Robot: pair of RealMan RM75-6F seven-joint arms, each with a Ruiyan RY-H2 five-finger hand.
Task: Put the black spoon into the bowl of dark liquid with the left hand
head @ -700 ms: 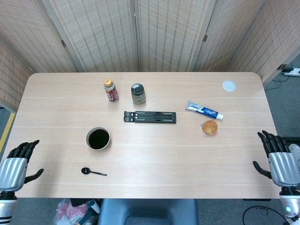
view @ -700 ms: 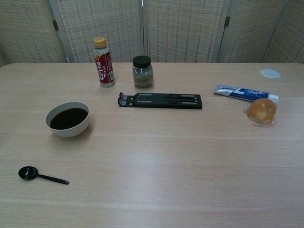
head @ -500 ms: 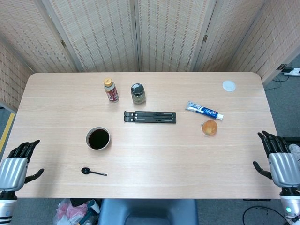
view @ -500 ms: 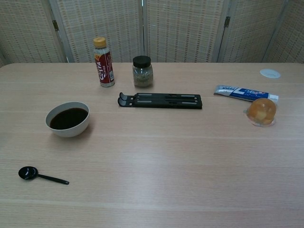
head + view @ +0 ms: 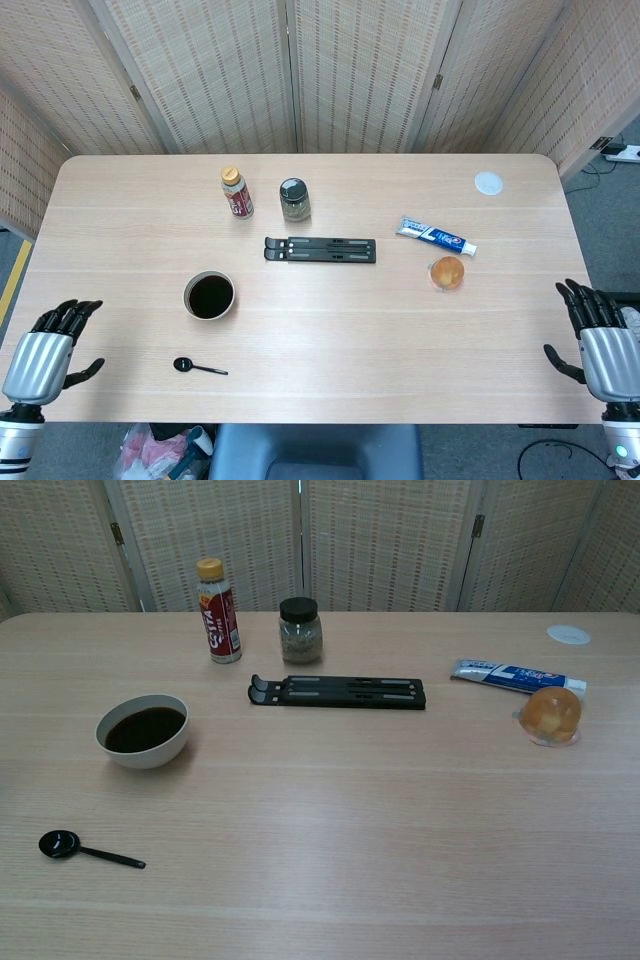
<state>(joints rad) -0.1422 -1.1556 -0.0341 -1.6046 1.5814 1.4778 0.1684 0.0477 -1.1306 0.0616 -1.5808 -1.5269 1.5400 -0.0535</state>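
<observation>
One black spoon lies flat near the bowl of dark liquid on the light wood counter, woven screens behind; both hands' fingers are spread, holding nothing.

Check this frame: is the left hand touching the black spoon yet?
Apart. The head view shows bare table between the left hand at the table's edge and the black spoon.

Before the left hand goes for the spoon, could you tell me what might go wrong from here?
The black spoon lies flat on the table, thin-handled, so the left hand could fumble it or push it toward the near edge. The bowl of dark liquid sits just beyond it and looks fairly full; a bump, or dropping the spoon in, could spill or splash.
</observation>
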